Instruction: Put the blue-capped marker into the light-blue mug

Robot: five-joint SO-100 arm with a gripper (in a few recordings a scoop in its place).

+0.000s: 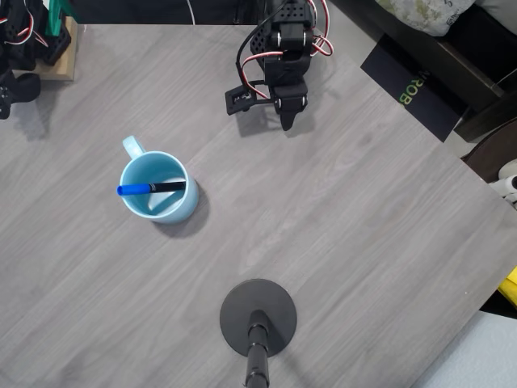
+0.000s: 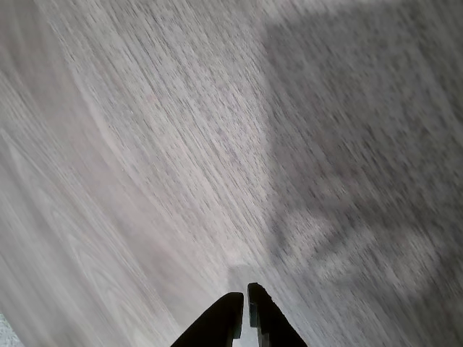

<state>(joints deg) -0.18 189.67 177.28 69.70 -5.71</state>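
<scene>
The light-blue mug (image 1: 158, 187) stands upright on the left part of the grey table, its handle pointing up-left in the overhead view. The blue-capped marker (image 1: 150, 188) rests inside the mug, lying across its opening with the blue cap over the left rim. My gripper (image 1: 287, 121) is far from the mug, at the back middle of the table, folded in near the arm's base. In the wrist view the gripper (image 2: 244, 298) shows two black fingertips pressed together with nothing between them, above bare blurred tabletop.
A black round stand base (image 1: 258, 318) with a pole sits near the front edge. A wooden block with black parts (image 1: 48, 44) lies at the back left corner. The table's right edge runs diagonally past a dark box (image 1: 420, 85).
</scene>
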